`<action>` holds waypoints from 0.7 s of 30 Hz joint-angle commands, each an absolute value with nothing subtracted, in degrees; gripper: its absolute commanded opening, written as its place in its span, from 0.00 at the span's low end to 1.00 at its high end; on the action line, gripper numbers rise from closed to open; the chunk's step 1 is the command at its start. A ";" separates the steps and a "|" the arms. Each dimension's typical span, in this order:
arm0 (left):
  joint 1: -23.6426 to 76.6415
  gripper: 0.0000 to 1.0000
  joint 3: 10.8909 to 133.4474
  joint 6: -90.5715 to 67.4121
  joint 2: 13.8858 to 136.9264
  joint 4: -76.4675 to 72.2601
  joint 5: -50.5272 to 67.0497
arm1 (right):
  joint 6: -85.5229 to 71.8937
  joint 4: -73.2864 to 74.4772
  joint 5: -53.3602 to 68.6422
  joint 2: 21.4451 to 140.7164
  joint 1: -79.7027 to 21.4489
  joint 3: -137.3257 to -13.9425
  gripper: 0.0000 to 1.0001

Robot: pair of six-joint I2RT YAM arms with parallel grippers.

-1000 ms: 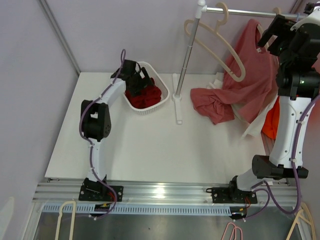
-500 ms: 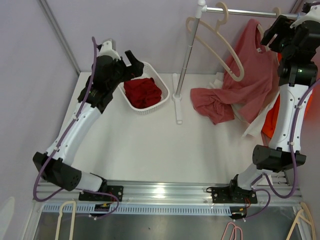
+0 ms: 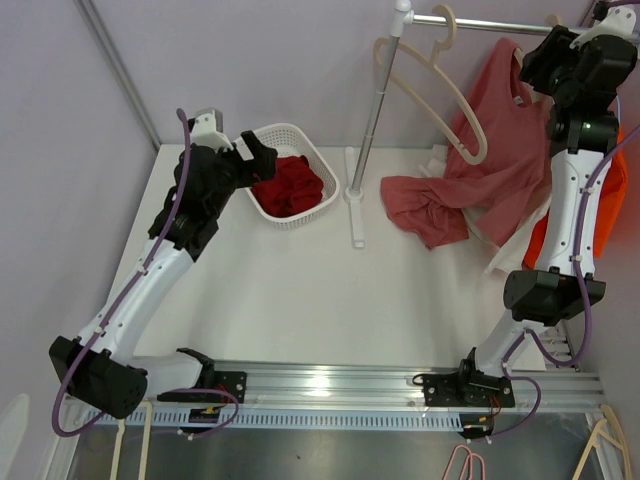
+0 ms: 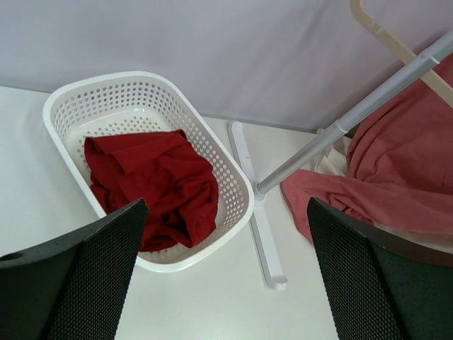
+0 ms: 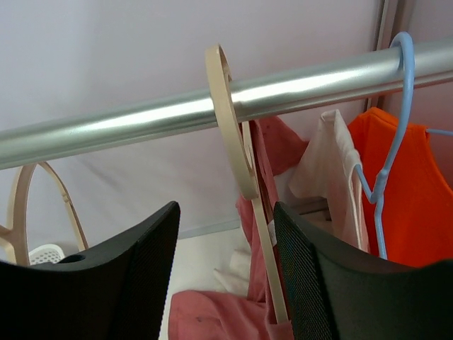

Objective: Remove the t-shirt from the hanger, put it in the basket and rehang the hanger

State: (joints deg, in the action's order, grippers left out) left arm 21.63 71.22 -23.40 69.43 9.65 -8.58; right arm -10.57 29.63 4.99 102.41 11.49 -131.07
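Observation:
The pink t-shirt (image 3: 505,125) hangs on a cream hanger (image 5: 233,134) hooked over the metal rail (image 5: 127,124). Its lower part lies bunched on the table (image 3: 425,205). My right gripper (image 3: 535,68) is up at the rail and closing. In the right wrist view its fingers (image 5: 120,283) stand either side of the hanger's neck without touching it, and the right gripper (image 5: 226,283) is empty. My left gripper (image 3: 258,158) is open and empty above the near left rim of the white basket (image 3: 318,160). The pink t-shirt also shows in the left wrist view (image 4: 403,170).
The basket (image 4: 237,209) holds a dark red garment (image 4: 152,184). An empty cream hanger (image 3: 440,85) hangs left of the t-shirt. An orange shirt on a blue hanger (image 5: 407,198) and a white garment (image 5: 333,170) hang to the right. The rack's pole (image 3: 372,110) and foot (image 3: 354,205) stand mid-table.
My left gripper has lifted out of the basket, leaving the red garment inside, and drawn back to the left. My right gripper has come down closer to the rail and hanger.

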 commanded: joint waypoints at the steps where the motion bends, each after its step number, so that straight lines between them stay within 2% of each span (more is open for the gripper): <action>1: 22.15 0.99 69.26 -21.53 67.94 3.87 -10.02 | -10.29 25.05 4.75 102.65 11.78 -132.45 0.60; 8: 22.06 1.00 68.38 -20.57 68.73 0.88 -10.28 | -8.97 22.68 4.39 104.15 11.78 -132.54 0.58; 14: 22.06 0.99 67.06 -19.95 68.47 -1.30 -10.99 | -8.27 19.34 4.66 105.38 10.90 -130.52 0.53; 17: 22.06 1.00 66.80 -19.95 68.29 -1.32 -10.64 | -6.77 18.46 2.90 106.43 9.67 -130.69 0.39; 21: 22.06 0.99 66.36 -20.13 67.68 -2.02 -10.28 | -5.72 17.93 2.64 107.84 9.14 -131.57 0.34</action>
State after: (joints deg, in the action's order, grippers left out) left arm 21.65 67.05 -21.34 69.06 1.37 -9.98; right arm -7.40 21.23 3.40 106.76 9.80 -130.28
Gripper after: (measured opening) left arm 0.994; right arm 0.353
